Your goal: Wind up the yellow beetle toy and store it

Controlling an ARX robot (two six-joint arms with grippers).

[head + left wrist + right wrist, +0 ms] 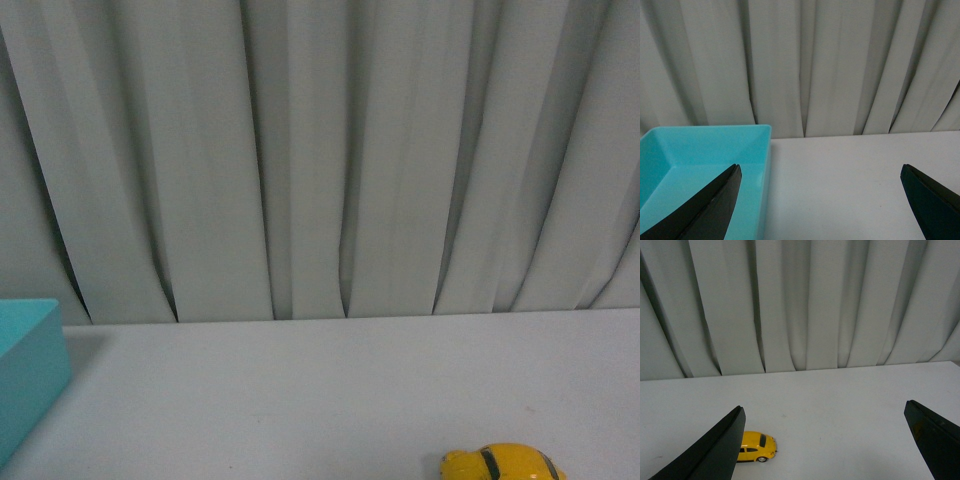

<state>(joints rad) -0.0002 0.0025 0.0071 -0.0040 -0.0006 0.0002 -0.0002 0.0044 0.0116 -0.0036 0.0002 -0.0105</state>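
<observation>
The yellow beetle toy (502,465) stands on its wheels on the white table, at the bottom edge of the front view, right of centre and partly cut off. In the right wrist view the toy (757,446) sits on the table just beyond one black finger (715,450), partly hidden by it. My right gripper (824,412) is open and empty, above the table. My left gripper (821,170) is open and empty, with one finger (710,207) over the teal box (700,150). Neither arm shows in the front view.
The teal open box (28,365) stands at the table's left edge and looks empty inside. Grey pleated curtains (320,150) hang right behind the table's far edge. The white table (330,390) lies between the box and the toy.
</observation>
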